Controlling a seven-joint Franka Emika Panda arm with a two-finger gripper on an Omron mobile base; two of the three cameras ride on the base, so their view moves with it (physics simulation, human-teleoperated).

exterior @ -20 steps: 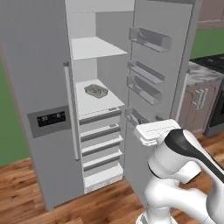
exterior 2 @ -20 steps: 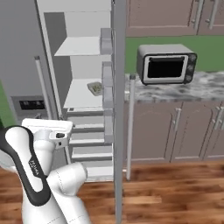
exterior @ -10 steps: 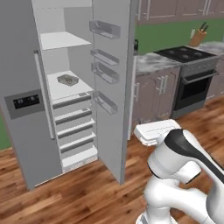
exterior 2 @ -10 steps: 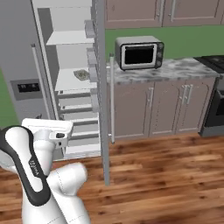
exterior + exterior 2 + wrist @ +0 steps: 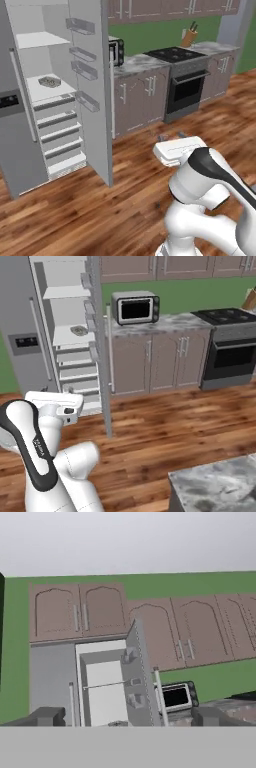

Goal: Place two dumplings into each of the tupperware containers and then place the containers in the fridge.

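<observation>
Grey and shallow, one of the tupperware containers sat on a white middle shelf of the fridge, well ahead of the gripper and off to its left. Whether it held dumplings could not be read at that distance, though lumpy shapes seemed to lie inside. By that showing roughly half the job looked done, with the second container yet to be filled and shelved. The gripper was spread fully wide and carried nothing, lifted toward the upper cabinets. The fridge door stood swung outward, its edge jutting into the floor space between the hand and the shelves. Beyond it ran the microwave, the counter and the oven; bare wooden floor gave the base ample room.
</observation>
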